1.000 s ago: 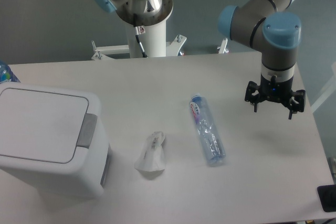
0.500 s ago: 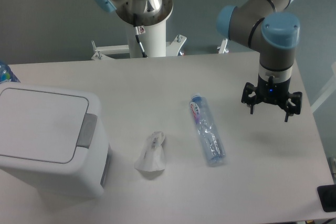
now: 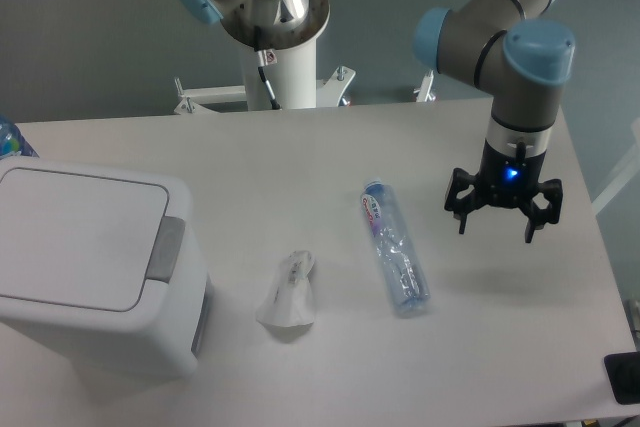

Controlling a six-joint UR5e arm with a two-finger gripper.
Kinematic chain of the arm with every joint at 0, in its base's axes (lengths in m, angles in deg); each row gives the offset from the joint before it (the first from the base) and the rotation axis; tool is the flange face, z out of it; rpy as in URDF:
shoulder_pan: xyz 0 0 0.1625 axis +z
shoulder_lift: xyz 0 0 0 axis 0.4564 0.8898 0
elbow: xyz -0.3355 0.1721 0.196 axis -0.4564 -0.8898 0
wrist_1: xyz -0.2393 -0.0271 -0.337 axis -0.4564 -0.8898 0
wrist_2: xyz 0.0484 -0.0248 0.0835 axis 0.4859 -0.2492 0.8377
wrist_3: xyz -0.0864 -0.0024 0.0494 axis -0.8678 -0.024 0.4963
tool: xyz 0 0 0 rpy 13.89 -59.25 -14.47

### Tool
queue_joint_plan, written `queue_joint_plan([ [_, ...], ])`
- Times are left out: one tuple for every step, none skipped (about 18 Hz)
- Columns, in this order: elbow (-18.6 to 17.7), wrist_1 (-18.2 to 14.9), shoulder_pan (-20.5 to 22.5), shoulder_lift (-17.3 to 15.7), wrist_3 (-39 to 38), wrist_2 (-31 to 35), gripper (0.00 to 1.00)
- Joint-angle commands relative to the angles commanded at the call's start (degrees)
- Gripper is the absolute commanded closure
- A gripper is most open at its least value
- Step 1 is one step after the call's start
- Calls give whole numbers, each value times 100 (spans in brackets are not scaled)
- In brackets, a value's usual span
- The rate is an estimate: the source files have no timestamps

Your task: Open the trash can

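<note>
At the front left of the pale grey worktop (image 3: 330, 367) stands the trash can (image 3: 90, 267) — a large white boxy bin with rounded corners. Its flat rectangular lid (image 3: 75, 237) lies shut, and the grey push-button strip (image 3: 166, 247) runs along the lid's right edge. At the lower right corner of the view, off the worktop's edge, a small dark object (image 3: 622, 379) shows only in part.

Just right of the bin, near the middle front of the worktop, lies a crumpled white wrapper or tissue (image 3: 290, 292). To its right a clear plastic bottle (image 3: 394, 260) lies on its side, its length running from the centre of the worktop toward the front right, with a label near the far end.

Further right and slightly farther back, the hand (image 3: 495, 227) hangs above the worktop, well apart from the trash can and clear of the bottle. Its two dark fingers (image 3: 460, 209) point downward and are spread wide, holding nothing; a small blue light glows on the wrist above them.

Behind, the arm's grey links with blue joint caps (image 3: 480, 37) rise out of the top of the frame. At the back edge — beyond the worktop — stands a white pedestal (image 3: 285, 72) carrying another grey-and-blue joint.
</note>
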Motion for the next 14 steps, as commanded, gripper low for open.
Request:
queue_joint_plan([
  [9,0,0,0,-61,-87,0],
  [0,0,0,0,-218,-253,0],
  [17,9,-26,-9,-472,-368,0],
  [70,0,-53,-87,-744,-448,0],
  [123,0,-96,-210,-999,-483,0],
  [201,0,-166,-263,-1237,-553,0],
  [263,0,-298,-299,-1431,-684,0],
  [325,0,-403,-377,-1581,-816,0],
  [395,0,-491,-439,-1721,-957,0],
  [456,0,-579,-509,-1905,-1080,0],
  [527,0,-676,-562,-2081,-1168,0],
  [588,0,-807,-580,-2240,-1230,0],
  [598,0,-957,-606,-2328,-1248,0],
  [606,0,-1106,-633,-2381,-1257,0],
])
